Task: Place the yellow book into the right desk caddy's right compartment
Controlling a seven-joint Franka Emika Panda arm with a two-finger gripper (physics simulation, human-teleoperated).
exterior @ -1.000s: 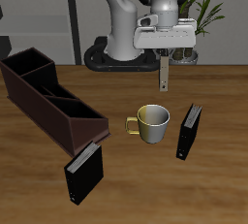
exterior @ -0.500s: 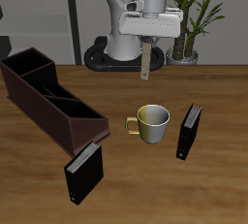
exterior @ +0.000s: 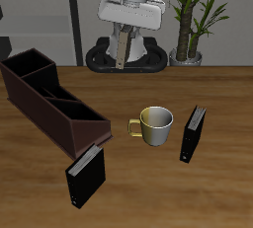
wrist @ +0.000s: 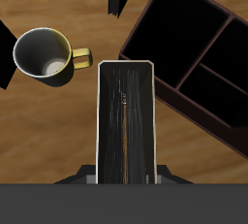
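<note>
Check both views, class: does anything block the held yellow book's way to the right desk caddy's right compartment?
Nothing visible does. The gripper holds the yellow book high in open air. The right compartment of the right desk caddy looks empty; the mug stands apart from it.

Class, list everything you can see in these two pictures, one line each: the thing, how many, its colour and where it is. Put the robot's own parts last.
Thin tan-yellow book: one, held in the pincer, high over the table's back.
Long dark maroon-brown desk caddy: one, open-topped with inner dividers, lying on the table.
Squarish end compartment: one, dark, up and to the right of the held book in the wrist view.
Pale yellow mug: one, mid-table, beside the caddy's end.
Black books: two, one near the table's front edge, one to the right of the mug.
Wooden table: one, brown.
Green potted plant: one, behind the table.
Robot pincer: one, white and grey, shut on the book.
</note>
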